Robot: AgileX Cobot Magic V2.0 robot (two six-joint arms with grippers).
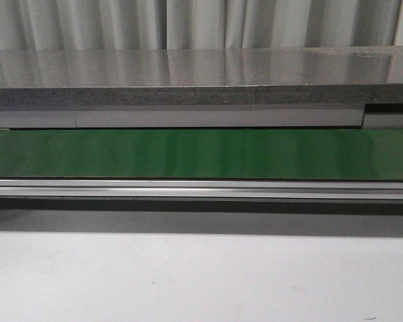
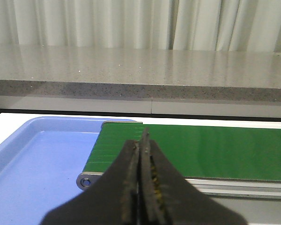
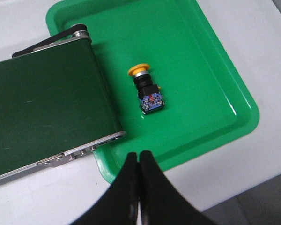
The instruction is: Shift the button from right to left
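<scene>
The button (image 3: 145, 89), with a yellow-orange cap and a black body with bluish marks, lies on its side in the green tray (image 3: 215, 84) beside the end of the green belt (image 3: 42, 103). My right gripper (image 3: 139, 155) is shut and empty, above the tray's near rim, short of the button. My left gripper (image 2: 140, 140) is shut and empty, held over the other end of the green belt (image 2: 215, 150), next to a blue tray (image 2: 33, 159). The front view shows only the belt (image 1: 201, 153); neither gripper nor the button shows there.
A grey stone counter (image 1: 188, 74) runs behind the belt, with pale curtains behind it. The belt's metal rail (image 1: 201, 189) runs along its near side. White tabletop (image 1: 201, 275) lies in front.
</scene>
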